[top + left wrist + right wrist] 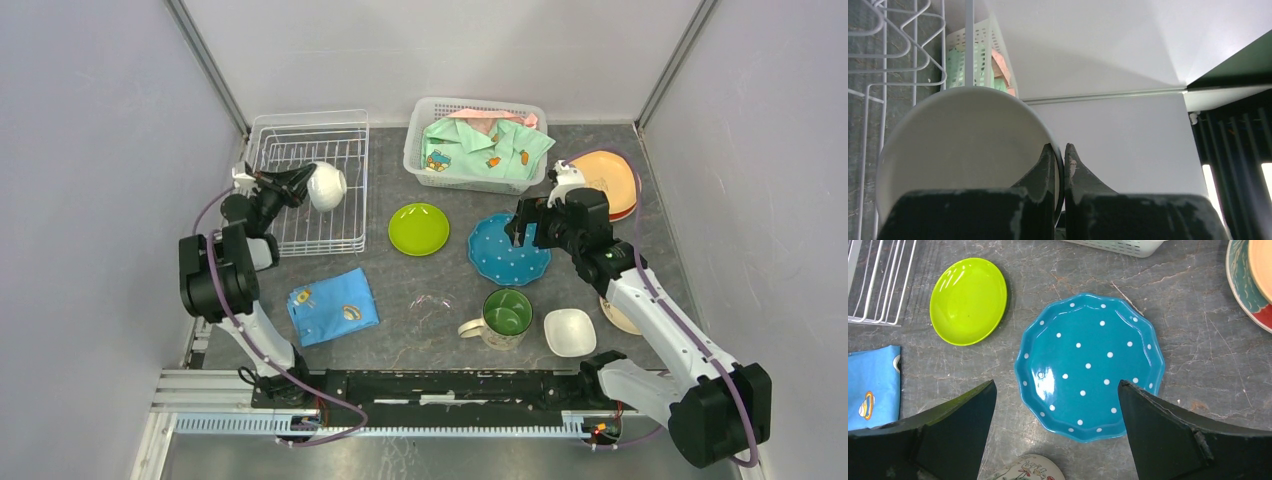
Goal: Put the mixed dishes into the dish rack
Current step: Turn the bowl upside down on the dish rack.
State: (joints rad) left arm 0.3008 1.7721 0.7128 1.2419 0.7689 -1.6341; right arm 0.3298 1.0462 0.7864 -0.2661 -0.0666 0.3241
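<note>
A white bowl (328, 186) (963, 145) hangs tilted on its side over the white wire dish rack (305, 122) (878, 70). My left gripper (300, 183) (1059, 148) is shut on the bowl's rim. My right gripper (520, 228) (1055, 386) is open and empty, hovering above the blue dotted plate (508, 252) (1090, 365). The lime-green plate (419, 229) (968, 301) lies left of it. A green-lined mug (505, 316) (1034, 469), a small white bowl (569, 332), an orange plate (605, 178) (1262, 265) stacked on a red one, and a cream plate (618, 318) lie on the table.
The white plastic basket (440, 172) (1118, 246) with green clothing stands at the back centre. A folded blue cloth (333, 305) (870, 385) lies near the left arm. A clear glassy object (430, 303) sits left of the mug. Grey walls close in both sides.
</note>
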